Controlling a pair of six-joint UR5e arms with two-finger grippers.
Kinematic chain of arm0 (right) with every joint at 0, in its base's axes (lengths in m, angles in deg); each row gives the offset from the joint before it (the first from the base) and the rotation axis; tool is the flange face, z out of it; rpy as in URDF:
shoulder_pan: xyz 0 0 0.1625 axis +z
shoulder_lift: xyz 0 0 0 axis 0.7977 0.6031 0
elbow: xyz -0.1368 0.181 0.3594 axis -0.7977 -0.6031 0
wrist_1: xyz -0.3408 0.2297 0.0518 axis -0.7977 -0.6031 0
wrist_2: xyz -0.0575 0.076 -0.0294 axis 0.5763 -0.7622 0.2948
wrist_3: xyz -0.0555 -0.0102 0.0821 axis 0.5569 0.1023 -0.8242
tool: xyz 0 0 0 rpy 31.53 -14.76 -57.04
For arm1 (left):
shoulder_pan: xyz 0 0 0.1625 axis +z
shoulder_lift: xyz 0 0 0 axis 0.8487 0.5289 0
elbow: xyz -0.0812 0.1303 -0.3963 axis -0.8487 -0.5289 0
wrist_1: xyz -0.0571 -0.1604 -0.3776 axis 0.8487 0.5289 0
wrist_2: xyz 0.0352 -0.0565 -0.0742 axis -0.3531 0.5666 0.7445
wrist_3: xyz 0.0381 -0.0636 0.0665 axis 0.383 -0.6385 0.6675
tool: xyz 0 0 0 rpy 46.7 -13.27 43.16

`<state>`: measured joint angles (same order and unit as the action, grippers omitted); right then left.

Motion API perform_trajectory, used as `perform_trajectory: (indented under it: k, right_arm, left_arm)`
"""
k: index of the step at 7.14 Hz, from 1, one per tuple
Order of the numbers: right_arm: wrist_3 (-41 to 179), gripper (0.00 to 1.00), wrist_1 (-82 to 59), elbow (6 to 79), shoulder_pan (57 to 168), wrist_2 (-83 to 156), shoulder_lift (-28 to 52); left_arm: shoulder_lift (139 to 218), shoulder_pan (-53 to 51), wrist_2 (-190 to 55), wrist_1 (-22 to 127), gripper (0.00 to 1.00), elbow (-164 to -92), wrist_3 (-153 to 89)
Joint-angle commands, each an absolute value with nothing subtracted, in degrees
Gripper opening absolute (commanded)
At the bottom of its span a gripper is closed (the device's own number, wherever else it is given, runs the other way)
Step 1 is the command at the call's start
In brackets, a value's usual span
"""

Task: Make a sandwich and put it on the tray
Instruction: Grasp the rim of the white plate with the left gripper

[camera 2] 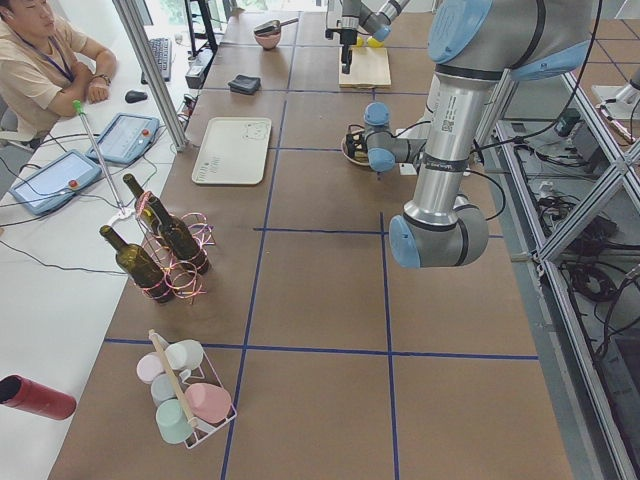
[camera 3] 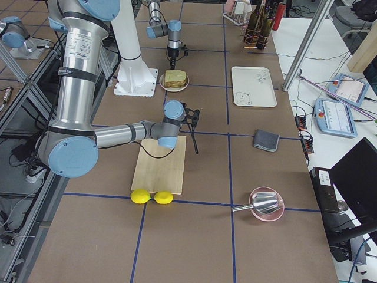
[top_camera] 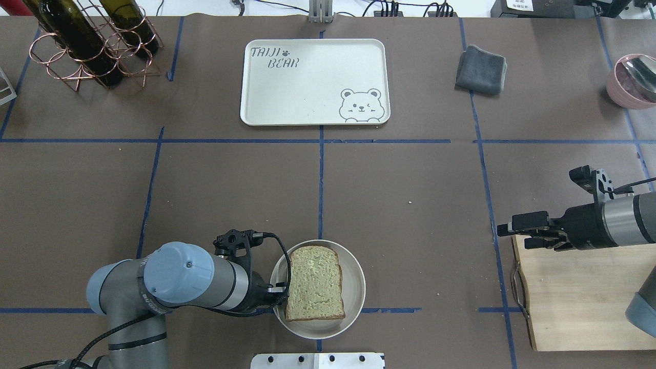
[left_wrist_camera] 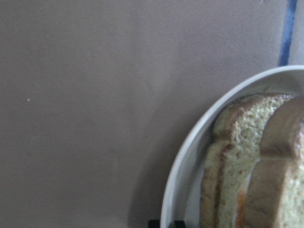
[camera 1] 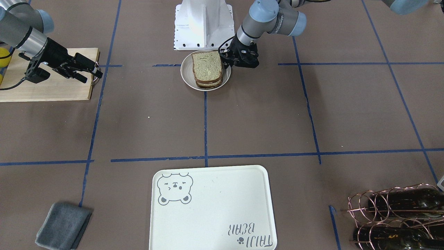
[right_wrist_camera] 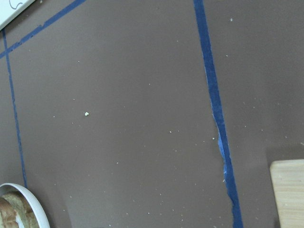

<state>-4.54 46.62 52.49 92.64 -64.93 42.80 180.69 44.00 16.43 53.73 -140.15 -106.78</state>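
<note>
The sandwich (camera 1: 207, 66) (top_camera: 313, 282) lies on a small round white plate (camera 1: 185, 74) (top_camera: 353, 277) near the robot's base: two greenish-tan slices with dark crust. In the left wrist view a thin strip of white and orange shows between the slices (left_wrist_camera: 251, 161). My left gripper (camera 1: 229, 66) (top_camera: 281, 296) is at the plate's rim on the robot's left side, its jaws close together astride the rim (left_wrist_camera: 190, 152). The cream tray (camera 1: 215, 208) (top_camera: 307, 87) with the bear drawing lies bare at the far side. My right gripper (camera 1: 92, 74) (top_camera: 507, 233) is open and empty above the cutting board's handle end.
A pale wooden cutting board (camera 1: 52, 86) (top_camera: 574, 302) lies under the right arm, with two lemons (camera 3: 152, 197) at its far end. A grey folded cloth (top_camera: 480, 70), a pink bowl (top_camera: 630, 82) and a copper rack of wine bottles (top_camera: 87, 41) stand along the far side.
</note>
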Motion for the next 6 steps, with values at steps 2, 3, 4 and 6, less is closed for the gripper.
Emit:
perform_trajectory:
  k: [2, 3, 4, 6]
  right_arm:
    - [-4.5, 1.0, 46.6, 52.6, 92.6, -65.0, 42.7]
    - [-4.5, 1.0, 46.6, 52.7, 92.6, -65.0, 42.7]
    - [-4.5, 1.0, 46.6, 52.7, 92.6, -65.0, 42.8]
    - [-4.5, 1.0, 46.6, 52.7, 92.6, -65.0, 42.8]
  left_arm:
    - [180.7, 43.9, 16.5, 53.8, 0.0, -140.4, -106.9]
    - [180.8, 43.9, 16.5, 53.8, 0.0, -141.0, -107.0]
    - [180.8, 43.8, 16.6, 53.9, 0.0, -141.6, -107.8]
    - [182.1, 43.8, 16.8, 54.3, 0.0, -141.6, -111.1]
